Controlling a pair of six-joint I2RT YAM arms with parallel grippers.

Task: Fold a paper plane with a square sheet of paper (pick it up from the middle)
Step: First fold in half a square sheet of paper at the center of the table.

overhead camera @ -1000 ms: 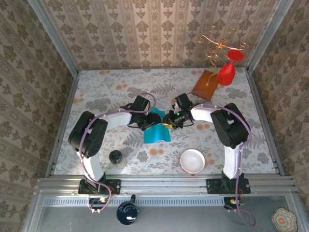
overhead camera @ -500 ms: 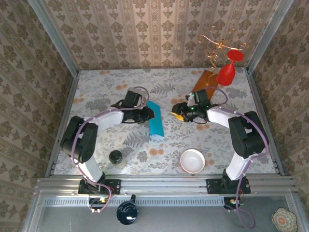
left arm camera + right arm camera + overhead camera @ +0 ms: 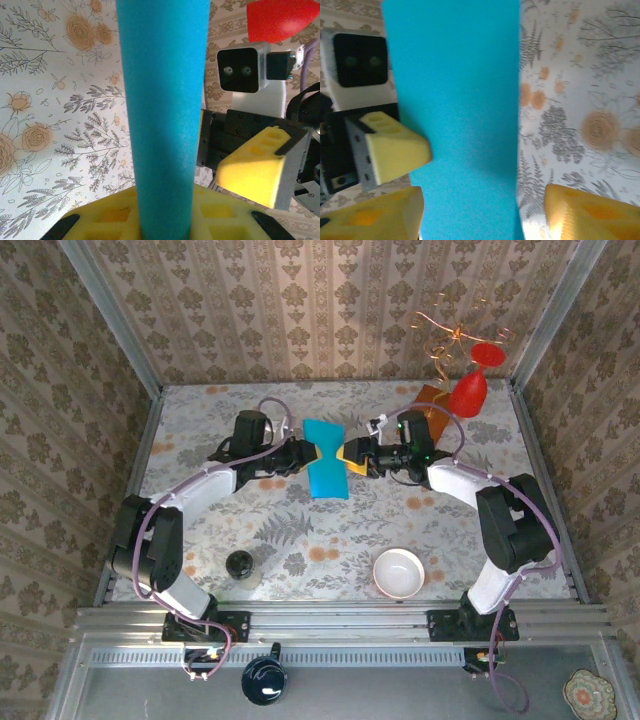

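The square sheet of paper (image 3: 327, 470) is teal-blue and partly covered at its middle by the gripper fingers, above the table's back centre. My left gripper (image 3: 300, 456) is shut on its left edge; in the left wrist view the sheet (image 3: 165, 100) stands up out of the yellow pads (image 3: 220, 220). My right gripper (image 3: 352, 456) is at the sheet's right edge, open. In the right wrist view the paper (image 3: 455, 100) lies between its wide-apart fingers (image 3: 590, 212). Beside the sheet there, one left-gripper finger (image 3: 392, 145) shows.
An orange-brown board (image 3: 430, 403), a red glass-shaped ornament (image 3: 469, 390) and a gold wire stand (image 3: 450, 335) sit at the back right, just behind the right arm. A white bowl (image 3: 399, 572) and a small dark jar (image 3: 239, 564) stand near the front edge.
Both grippers moved toward the back of the table. The left one shut on the paper and carried it there. The right one let go, opened and came back to the sheet's right edge.
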